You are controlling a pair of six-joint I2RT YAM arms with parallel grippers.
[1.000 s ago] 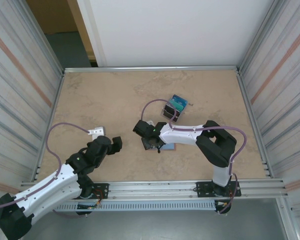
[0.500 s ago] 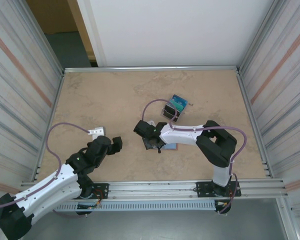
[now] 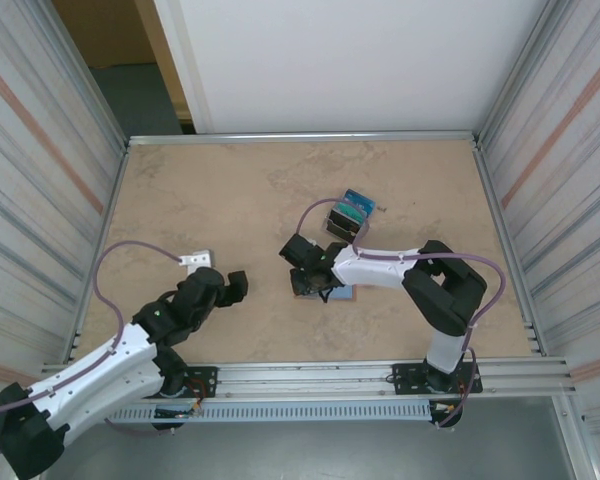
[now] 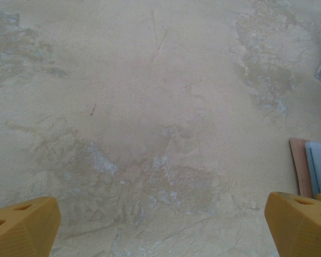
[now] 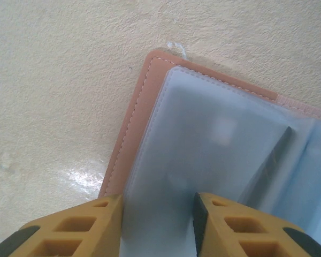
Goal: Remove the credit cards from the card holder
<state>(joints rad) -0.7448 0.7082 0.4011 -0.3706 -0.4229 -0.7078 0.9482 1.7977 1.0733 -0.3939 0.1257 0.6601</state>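
L gripper (image 3: 228, 284): open, jaws wide apart. Hangs over bare table (image 3: 220, 190), holding nothing. In the L wrist view its yellow tips sit at 7 and 5 o'clock.

R gripper (image 3: 310, 283): jaws part open with a clear gap. In the R wrist view the tips are low over the holder's inside page, nothing pinched btwn them. Can't tell if the tips touch the page.

Card holder (image 3: 344, 294): lies open and flat on the table, approx 4 o'clock of table centre, just under the R gripper. In the R wrist view the pink stitched border (image 5: 129, 128) runs from 12 down to 8 o'clock, w/ a clear sleeve inside it. In the L wrist view its pink edge (image 4: 296, 166) shows at 3 o'clock, beside the R-hand tip.

Credit card (image 5: 214, 134): pale blue face seen thru the clear sleeve, inside the holder, not out. Can't tell how many.

Clear box (image 3: 348, 212): teal top, at 12 o'clock of the holder, near but apart.

Bracket (image 3: 193, 260): small, white, mounted on the L arm's wrist.

L vs R: L gripper at 9 o'clock of the holder, well apart.
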